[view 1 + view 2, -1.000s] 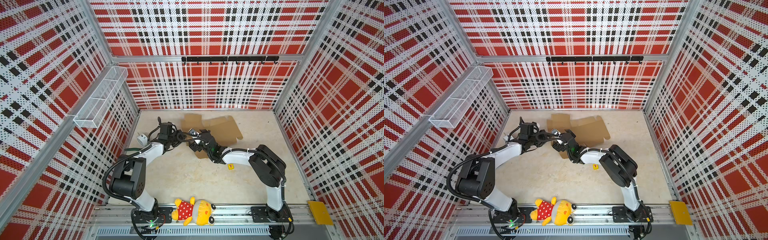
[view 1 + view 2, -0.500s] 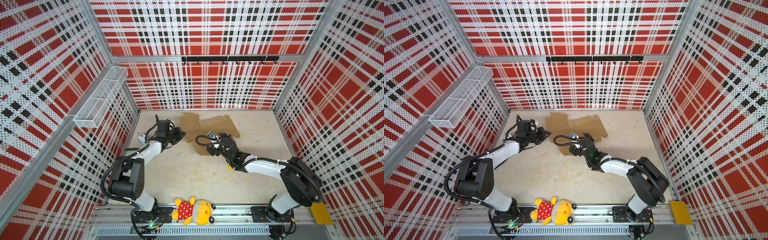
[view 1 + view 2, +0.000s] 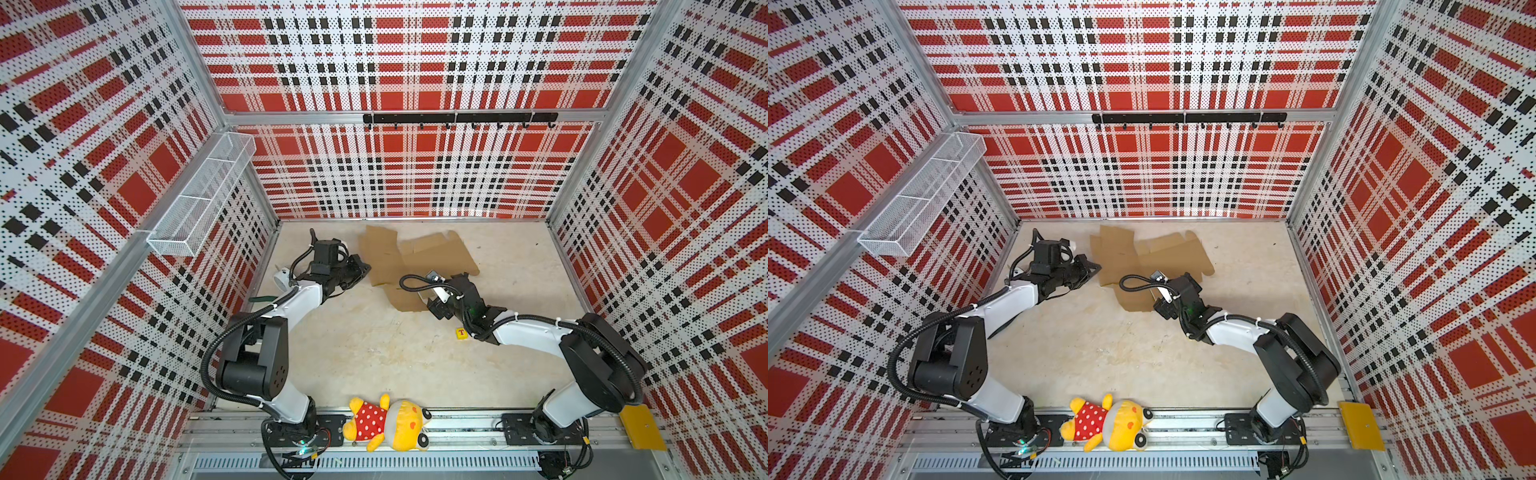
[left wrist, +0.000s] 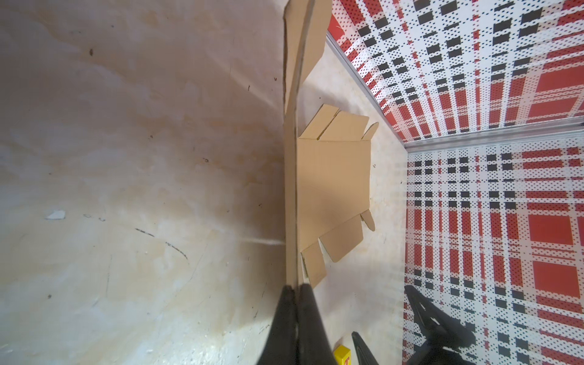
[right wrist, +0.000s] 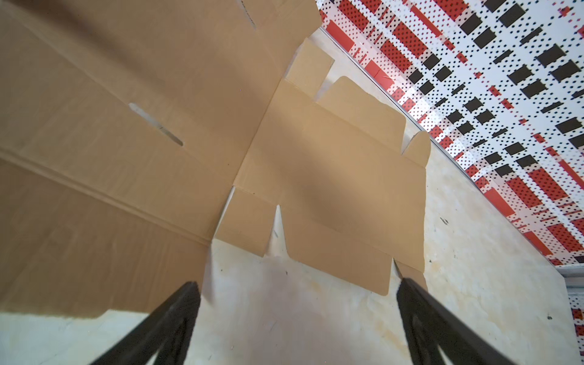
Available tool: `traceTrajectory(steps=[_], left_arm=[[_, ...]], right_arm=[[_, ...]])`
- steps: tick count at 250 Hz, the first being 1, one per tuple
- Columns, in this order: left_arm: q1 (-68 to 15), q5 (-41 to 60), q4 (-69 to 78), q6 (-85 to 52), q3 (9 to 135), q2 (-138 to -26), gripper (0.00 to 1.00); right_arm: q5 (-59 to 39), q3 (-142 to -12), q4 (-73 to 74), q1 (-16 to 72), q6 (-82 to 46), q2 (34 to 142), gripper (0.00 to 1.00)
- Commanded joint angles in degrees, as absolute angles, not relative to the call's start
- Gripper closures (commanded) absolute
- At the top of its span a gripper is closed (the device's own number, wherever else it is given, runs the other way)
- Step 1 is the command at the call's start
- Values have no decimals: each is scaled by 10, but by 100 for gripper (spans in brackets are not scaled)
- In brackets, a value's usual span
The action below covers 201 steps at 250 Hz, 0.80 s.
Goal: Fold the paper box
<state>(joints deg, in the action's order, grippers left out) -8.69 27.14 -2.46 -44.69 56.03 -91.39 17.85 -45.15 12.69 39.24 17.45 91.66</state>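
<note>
paper box count: 1, the paper box (image 3: 432, 257), plain brown cardboard, unfolded, with flaps, tabs and slots showing
box position: back middle of the worktop (image 3: 374, 353), near the rear wall. Only the back right panel with its flaps lies flat; a large part is held up by the left hand
arms: 2, both bases on the front rail
hands: 2
left hand (image 4: 295, 289): fingers together, clamped on the box's left edge. The left wrist view shows that cardboard strip edge-on, running straight out from between the fingertips
left arm pose: reaches up along the left side, forearm low over the worktop, wrist rolled, hand pointing right into the box edge
right hand (image 5: 297, 282): fingers wide apart, nothing between them. It hovers at the box's near edge. In the right wrist view one fingertip sits by the edge of the big slotted panel and the other by a small corner tab. Cannot tell if either touches
right arm pose: elbow out on the right side, forearm stretched low toward the middle, hand aimed left and somewhat back, toward the box
yellow block (image 3: 460, 333): 1, small, red T on it, on the worktop just beside the right forearm, apart from the box
plush toy (image 3: 388, 422): 1, yellow with a red spotted top, lying on the front rail between the two bases
wire basket (image 3: 203, 199): 1, on the left wall
hook rail (image 3: 459, 119): 1, black, on the back wall
yellow plate (image 3: 642, 428): 1, flat, at the front right corner
</note>
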Motion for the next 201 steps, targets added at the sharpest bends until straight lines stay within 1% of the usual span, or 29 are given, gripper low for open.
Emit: traceTrajectory(steps=[1,30,55,86,136,167,201], left_arm=[[-83,279,-25,-440,576,-887,95],[-78,277,-25,-438,574,-888,95],[-76,271,-25,-440,572,-887,95],[-76,271,-25,-439,566,-888,95],[-81,276,-22,-439,570,-889,95],[-83,266,-22,-438,569,-894,95],[-83,271,-23,-438,571,-892,95]], right_arm=[[190,-497,74,371,117,936,0],[154,-512,43,356,36,936,1],[108,-522,20,338,-68,927,2],[4,-532,8,318,-183,929,3],[-105,-555,11,309,-369,973,5],[-120,-580,-22,309,-456,1010,7],[-138,-595,-43,315,-506,1031,9]])
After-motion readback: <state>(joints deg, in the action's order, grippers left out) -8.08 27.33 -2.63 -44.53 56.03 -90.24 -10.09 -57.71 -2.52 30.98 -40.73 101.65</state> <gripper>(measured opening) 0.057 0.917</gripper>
